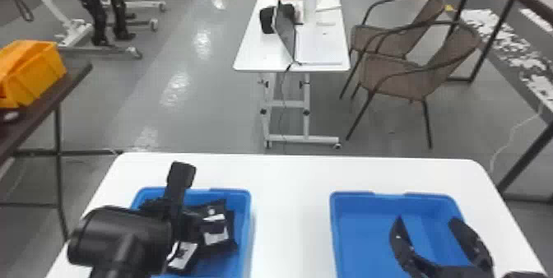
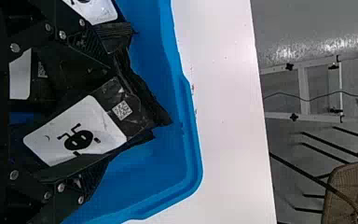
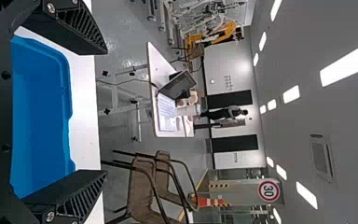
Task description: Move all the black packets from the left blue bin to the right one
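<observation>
1. Two blue bins sit well apart on the white counter (image 1: 290, 215); I see the black packets (image 1: 216, 232) heaped in the left blue bin (image 1: 248, 219), several of them bearing white labels.
2. The left gripper (image 1: 177, 199) is down in that bin, at the packets. In the left wrist view its fingers (image 2: 86, 44) stand wide apart, and a black packet with a white label and a dark bug-like figure lies tilted between them. I cannot tell whether both fingers touch it.
3. The right gripper (image 1: 427, 220) is at the right blue bin (image 1: 333, 219), with its fingers spread wide and nothing between them. The bin's bare blue floor shows near them.
4. Beyond the counter, a white table (image 1: 255, 59) on a wheeled frame carries an open laptop (image 1: 284, 28), seen nearly edge-on from the head view.
5. Two brown woven chairs (image 1: 395, 75) stand to the right of that table.
6. Over on the left, an orange bin (image 1: 39, 71) rests on a dark table (image 1: 76, 71).
</observation>
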